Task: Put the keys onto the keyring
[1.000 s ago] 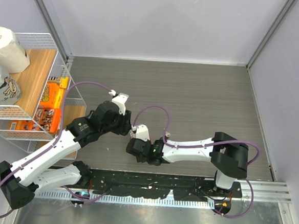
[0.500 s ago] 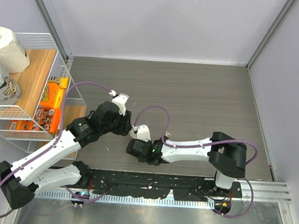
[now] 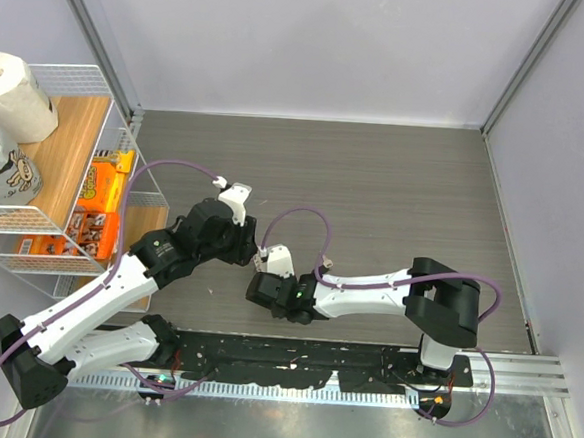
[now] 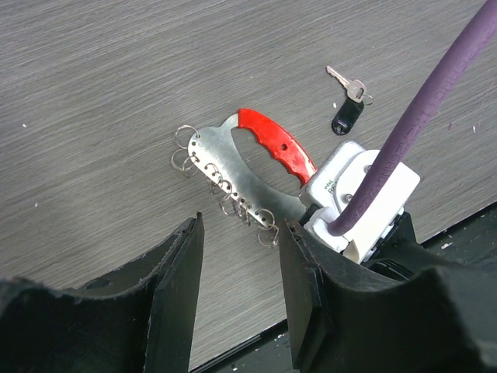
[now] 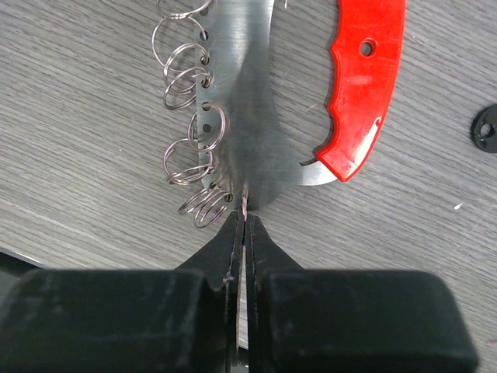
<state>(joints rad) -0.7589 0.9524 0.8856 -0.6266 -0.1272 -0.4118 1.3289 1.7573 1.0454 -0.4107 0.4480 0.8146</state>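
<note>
Right gripper (image 5: 242, 221) is pinching the keyring (image 5: 242, 101) by its thin edge, left gripper (image 4: 239, 233) hanging open; that sliver hold is risking a slip.

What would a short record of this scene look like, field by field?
keyring: metal plate with red grip and small rings, flat on the table
key: silver, with a black fob, lying apart from the keyring, not on any ring
right hand: shut, pinching the plate's edge
left hand: open, above the keyring, empty
</note>
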